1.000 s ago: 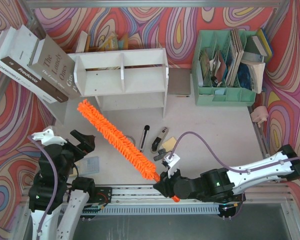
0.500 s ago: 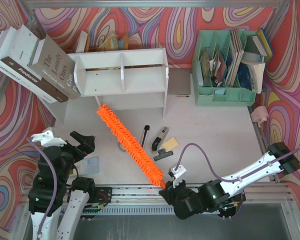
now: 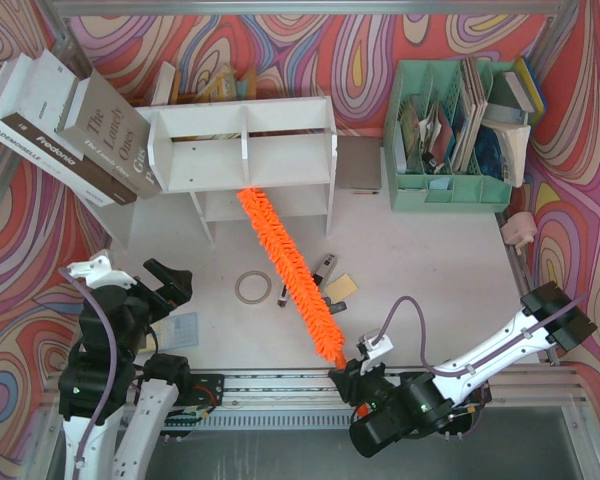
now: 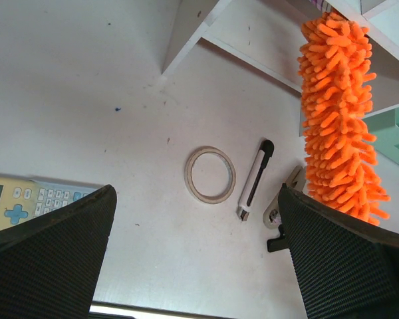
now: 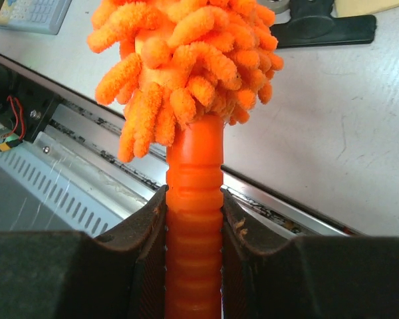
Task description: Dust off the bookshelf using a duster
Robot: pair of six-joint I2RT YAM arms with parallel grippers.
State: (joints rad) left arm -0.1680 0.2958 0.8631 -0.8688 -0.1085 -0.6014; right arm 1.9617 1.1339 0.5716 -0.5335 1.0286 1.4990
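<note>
The white bookshelf (image 3: 242, 150) stands at the back of the table, and its leg shows in the left wrist view (image 4: 186, 33). The fluffy orange duster (image 3: 290, 270) slants from the near edge up to the shelf, its tip at the mouth of the lower tier; it also fills the right side of the left wrist view (image 4: 339, 126). My right gripper (image 3: 355, 385) is shut on the duster's ribbed orange handle (image 5: 194, 199), both pads pressed against it. My left gripper (image 3: 165, 285) hangs open over bare table at the near left (image 4: 196, 266), holding nothing.
Large books (image 3: 70, 125) lean against the shelf's left side. A mint-green organizer (image 3: 450, 140) stands at the back right. A tape ring (image 4: 210, 174), a white cutter (image 4: 255, 179), a calculator (image 4: 26, 199), a black clip (image 5: 326, 26) and a yellow note (image 3: 342, 285) lie in front of the shelf.
The duster has swung to the right, its tip going from the shelf's left front corner to the lower tier's opening. My right gripper came down and slid slightly right along the front edge. The left arm stayed put.
</note>
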